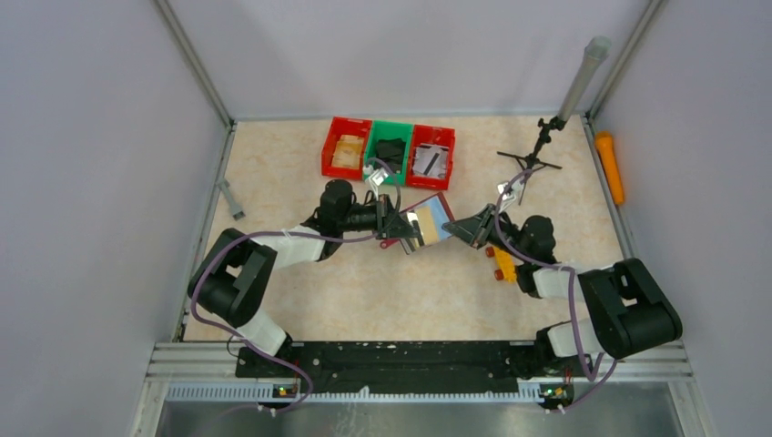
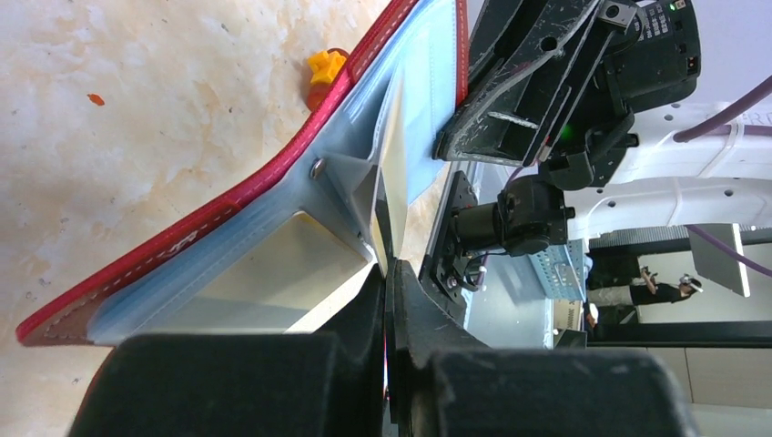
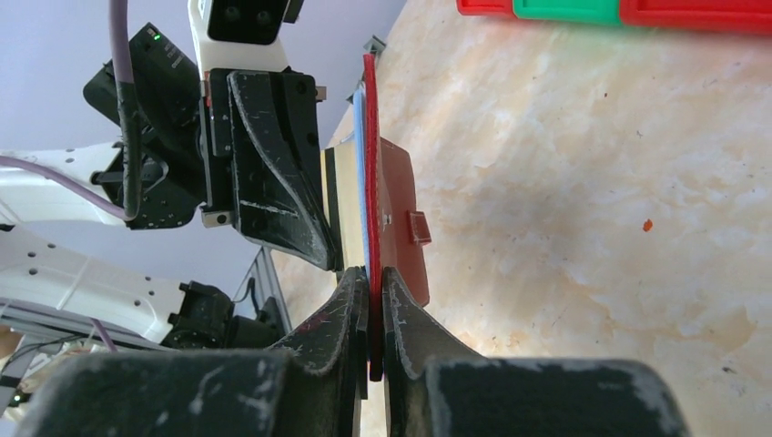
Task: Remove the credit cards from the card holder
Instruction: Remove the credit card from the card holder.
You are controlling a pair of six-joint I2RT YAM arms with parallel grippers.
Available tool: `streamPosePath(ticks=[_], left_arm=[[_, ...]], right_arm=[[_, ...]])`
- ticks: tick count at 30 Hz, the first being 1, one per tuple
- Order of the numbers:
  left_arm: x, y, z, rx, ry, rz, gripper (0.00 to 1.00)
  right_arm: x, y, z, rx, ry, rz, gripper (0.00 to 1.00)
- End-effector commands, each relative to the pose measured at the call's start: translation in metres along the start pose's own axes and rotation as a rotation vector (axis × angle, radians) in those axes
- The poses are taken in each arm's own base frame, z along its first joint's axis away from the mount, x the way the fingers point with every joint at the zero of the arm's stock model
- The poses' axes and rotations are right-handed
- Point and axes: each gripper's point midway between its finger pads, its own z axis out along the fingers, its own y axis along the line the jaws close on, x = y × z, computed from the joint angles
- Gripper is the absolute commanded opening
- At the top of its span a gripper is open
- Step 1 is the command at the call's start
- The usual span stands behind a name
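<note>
I hold the card holder [image 1: 430, 221] open above the middle of the table [image 1: 364, 291]. My left gripper [image 2: 387, 273] is pinched tight on a pale inner leaf, and my right gripper [image 3: 371, 278] is clamped on the red cover's edge. I judge the cards are not yet out. Next, one side braces while the other draws a card free. The top is beige and marbled, with grey walls around it and bins [image 1: 389, 150] at the back.

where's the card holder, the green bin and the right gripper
card holder [image 1: 432, 218]: top view, its open shiny inner sleeve
green bin [image 1: 391, 124]: top view, far rim
right gripper [image 3: 374, 275]: right wrist view, between its fingertips, pinching the red cover
</note>
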Motion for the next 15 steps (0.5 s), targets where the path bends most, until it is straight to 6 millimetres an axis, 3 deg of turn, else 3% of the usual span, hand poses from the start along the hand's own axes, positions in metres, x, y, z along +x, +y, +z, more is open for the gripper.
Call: streamPosePath(ticks=[1, 5, 11, 15], left_arm=[[-0.017, -0.005, 0.002, 0.003, -0.036, 0.056, 0.00], [-0.017, 0.003, 0.003, -0.029, -0.033, 0.042, 0.00], [-0.016, 0.035, 0.004, -0.169, -0.014, -0.021, 0.00], [-0.017, 0.043, 0.002, -0.205, -0.016, -0.033, 0.00]], right_arm=[[-0.020, 0.014, -0.004, -0.049, -0.074, -0.048, 0.00], [-0.021, 0.006, -0.005, -0.012, -0.085, -0.032, 0.00], [-0.014, -0.058, -0.004, 0.277, -0.043, 0.056, 0.00], [-0.002, -0.089, -0.006, 0.395, 0.008, 0.111, 0.00]])
